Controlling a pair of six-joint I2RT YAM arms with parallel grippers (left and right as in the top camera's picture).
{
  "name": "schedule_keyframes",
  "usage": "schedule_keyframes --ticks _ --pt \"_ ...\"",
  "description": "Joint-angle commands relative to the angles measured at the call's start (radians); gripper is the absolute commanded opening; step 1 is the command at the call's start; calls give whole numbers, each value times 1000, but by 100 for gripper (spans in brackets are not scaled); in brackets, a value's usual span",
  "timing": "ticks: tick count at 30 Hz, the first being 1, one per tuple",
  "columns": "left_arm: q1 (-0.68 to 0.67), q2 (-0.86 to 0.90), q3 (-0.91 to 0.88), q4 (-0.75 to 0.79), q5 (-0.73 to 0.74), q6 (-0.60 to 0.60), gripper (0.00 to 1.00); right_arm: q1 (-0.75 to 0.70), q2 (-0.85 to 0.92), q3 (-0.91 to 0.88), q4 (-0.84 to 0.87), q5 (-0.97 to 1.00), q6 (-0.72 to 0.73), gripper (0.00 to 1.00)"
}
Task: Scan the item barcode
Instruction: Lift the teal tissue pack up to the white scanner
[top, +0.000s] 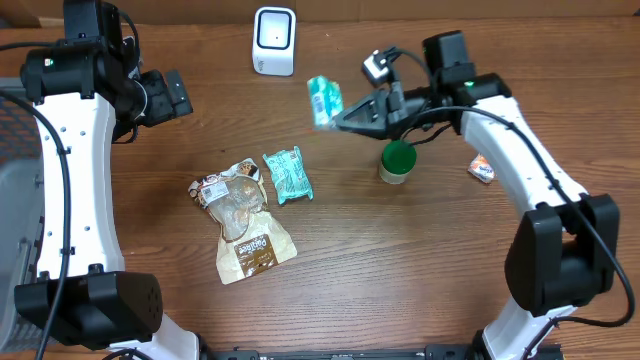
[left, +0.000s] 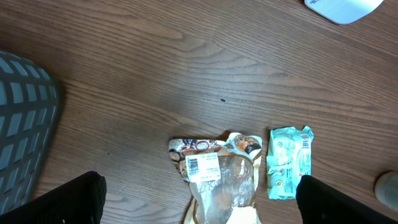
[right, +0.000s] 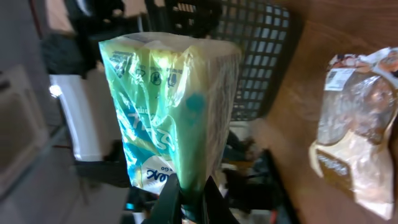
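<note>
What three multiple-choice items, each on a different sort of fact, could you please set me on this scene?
1. Where does the white scanner stand in the overhead view?
A. top middle
B. bottom left corner
C. right edge

2. How many teal packets show in the overhead view?
A. one
B. two
C. four

3. What state is the right gripper in?
A. open and empty
B. shut on a teal packet
C. out of view

Answers:
1 A, it stands at the far edge, roughly between the two arms.
2 B, there is the held packet and the packet on the table.
3 B, the right wrist view shows its fingers pinching the packet's lower edge.
</note>
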Motion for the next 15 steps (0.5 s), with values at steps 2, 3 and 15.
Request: schedule_keyframes --ticks 2,3,15 --pt "-1 -11 9 1 6 0 100 -35 -34 24 -5 -75 108 4" --pt "-1 -11 9 2 6 0 100 -34 -34 24 -4 -75 108 4" --pt "-2 -11 9 2 6 0 100 16 -34 24 -9 225 51 4"
